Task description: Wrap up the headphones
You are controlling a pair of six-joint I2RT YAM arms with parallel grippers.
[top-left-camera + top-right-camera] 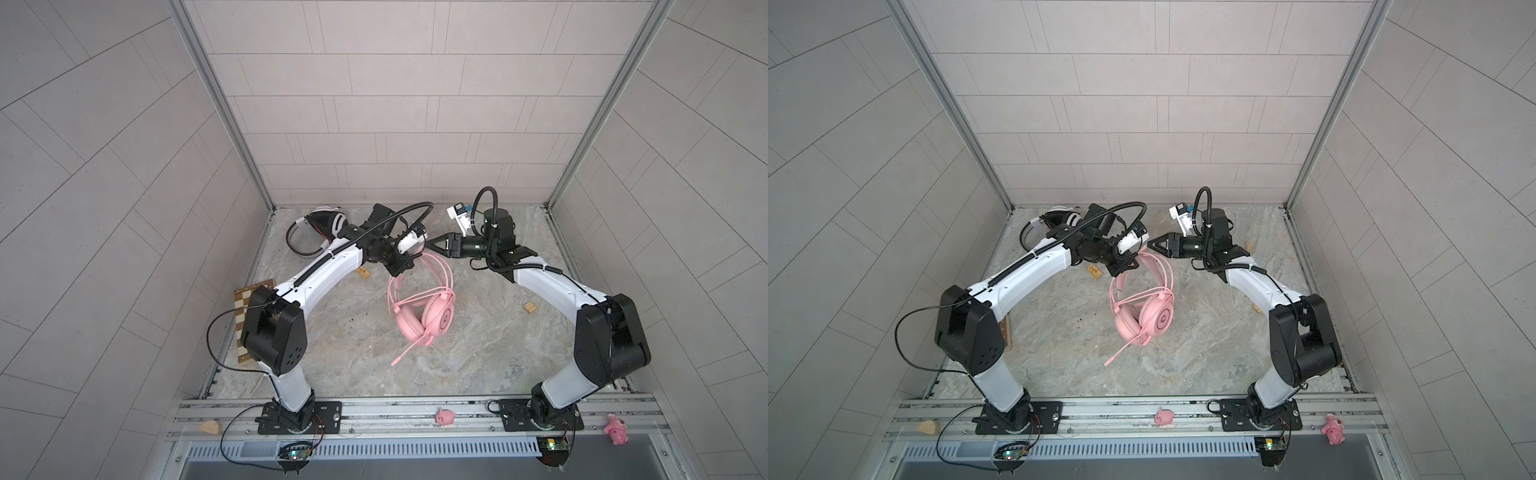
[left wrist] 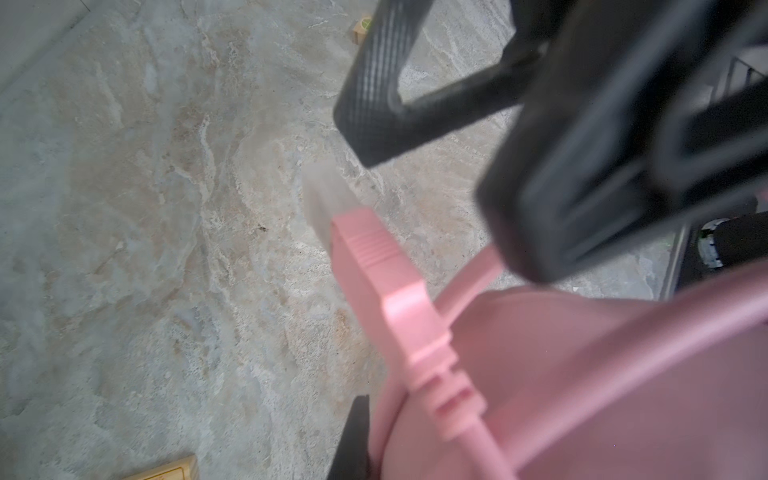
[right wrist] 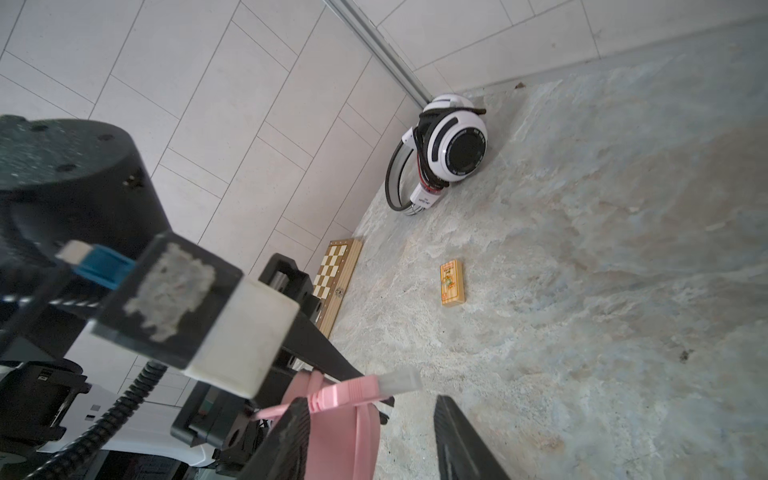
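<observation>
On marble-look table (image 1: 332,353), tiled walls (image 1: 374,104) | left pincer (image 1: 405,268) clamps pink cable (image 2: 489,446), seemingly | right pincer (image 1: 433,243) agape

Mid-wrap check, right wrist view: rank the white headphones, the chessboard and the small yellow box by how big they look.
1. white headphones, largest
2. chessboard, narrower; it is only partly in view, so its full extent is unsure
3. small yellow box, clearly smallest
</observation>
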